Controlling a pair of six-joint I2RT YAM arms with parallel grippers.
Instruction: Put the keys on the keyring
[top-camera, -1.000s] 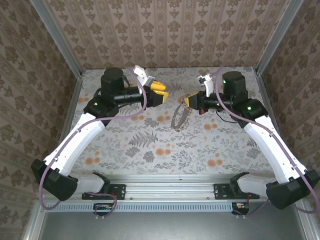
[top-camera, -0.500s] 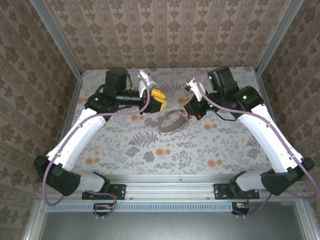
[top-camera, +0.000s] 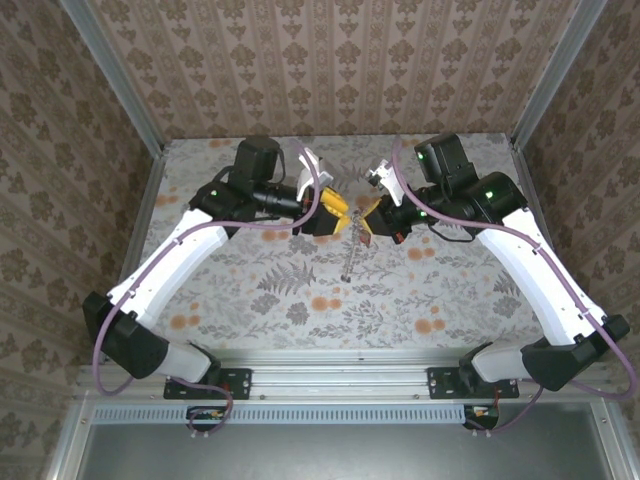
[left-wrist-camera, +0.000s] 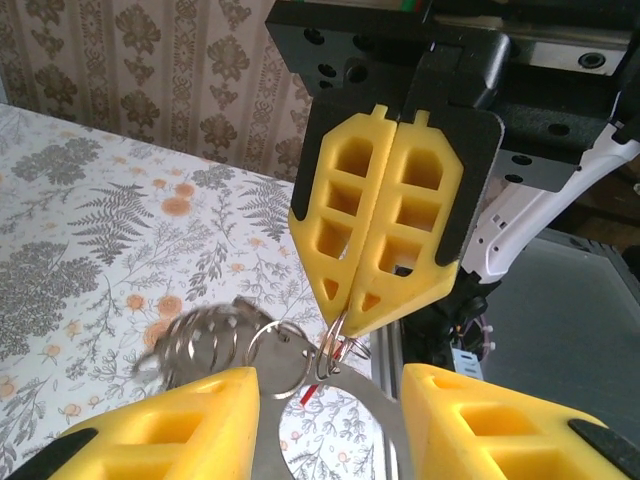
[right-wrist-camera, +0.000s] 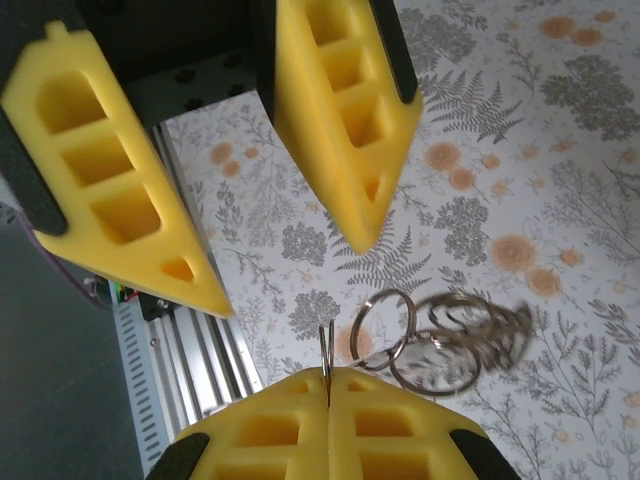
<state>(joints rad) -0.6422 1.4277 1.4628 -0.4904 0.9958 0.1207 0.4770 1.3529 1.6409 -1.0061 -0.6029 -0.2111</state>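
While the keyring (top-camera: 347, 256) hangs edge-on over the middle of the bench (top-camera: 250, 300), my right jaws are pressed together on its upper rim, with the thin wire nipped between their yellow tips. A bunch of smaller rings (right-wrist-camera: 420, 345) dangles from the hoop just beside that grip, blurred. A small red streak (left-wrist-camera: 305, 392) shows by them, too smeared to make out. My left jaws stand apart, facing the right ones, tips near the hoop; whether they touch it I cannot tell.
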